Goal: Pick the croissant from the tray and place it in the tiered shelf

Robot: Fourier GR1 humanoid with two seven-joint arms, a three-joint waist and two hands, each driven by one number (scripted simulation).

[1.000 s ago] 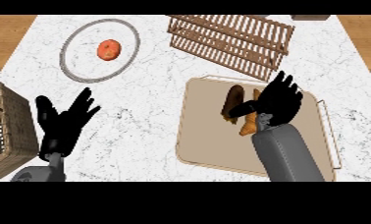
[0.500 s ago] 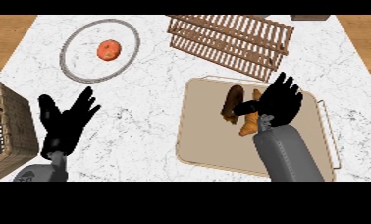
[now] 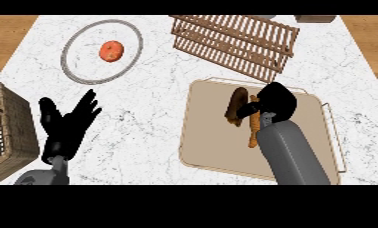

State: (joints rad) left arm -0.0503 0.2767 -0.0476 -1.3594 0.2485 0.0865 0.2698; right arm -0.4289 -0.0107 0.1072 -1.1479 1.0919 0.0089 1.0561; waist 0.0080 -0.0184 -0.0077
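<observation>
**A:** Counter first?

**B:** White marbled counter, the widest thing here. The wooden tiered shelf lies slatted at the far side, just beyond the tray. The beige tray sits at my right, its far edge close to the shelf.

**A:** Other items?

**B:** A round plate at the far left, with a small orange-red fruit on it. A wicker basket at the left edge, only partly in view.

**A:** Your hands?

**B:** My right hand is over the far part of the tray, fingers curled down against the croissant. My left hand rests near the basket, fingers spread and straight, holding nothing.

**A:** And the croissant?

**B:** On the tray, orange-brown, under my right hand and touching it. A dark brown piece lies beside it; what it is, I cannot tell.
</observation>
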